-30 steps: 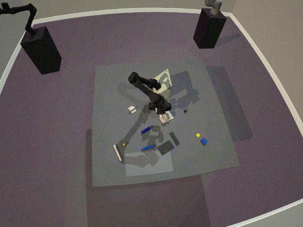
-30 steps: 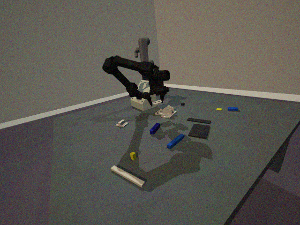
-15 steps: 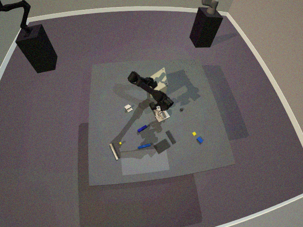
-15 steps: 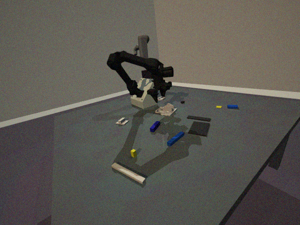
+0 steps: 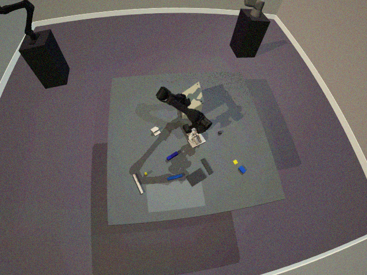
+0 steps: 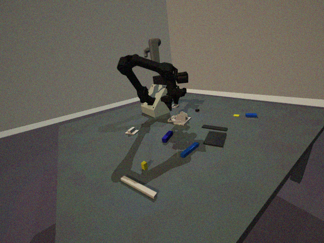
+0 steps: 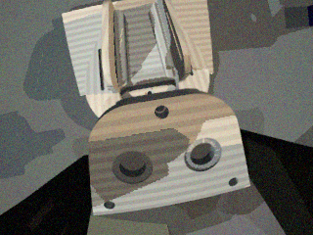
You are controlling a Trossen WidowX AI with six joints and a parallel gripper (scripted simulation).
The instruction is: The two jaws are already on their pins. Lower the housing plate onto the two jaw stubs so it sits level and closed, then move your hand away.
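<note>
My gripper (image 5: 191, 130) (image 6: 174, 105) (image 7: 163, 151) is shut on the housing plate (image 6: 174, 106) (image 7: 168, 188), a pale plate with a rounded far edge, two ringed round holes and small screw holes. A black finger stands at each side of it. The plate is held above the table. The jaw assembly (image 5: 196, 139) (image 6: 181, 118) (image 7: 142, 44), pale with two raised curved jaws on a square base, sits on the table just beyond the plate. In the wrist view the plate overlaps its near end, so the pins and stubs are hidden.
A cream sloped box (image 5: 194, 103) (image 6: 154, 110) stands behind the arm. A white part (image 5: 155, 130) (image 6: 131, 131), dark blue block (image 5: 172, 156) (image 6: 167, 136), blue bar (image 5: 175, 176) (image 6: 189, 150), black square (image 5: 196, 176) (image 6: 215, 138) and white bar (image 5: 137, 183) (image 6: 138, 187) lie around.
</note>
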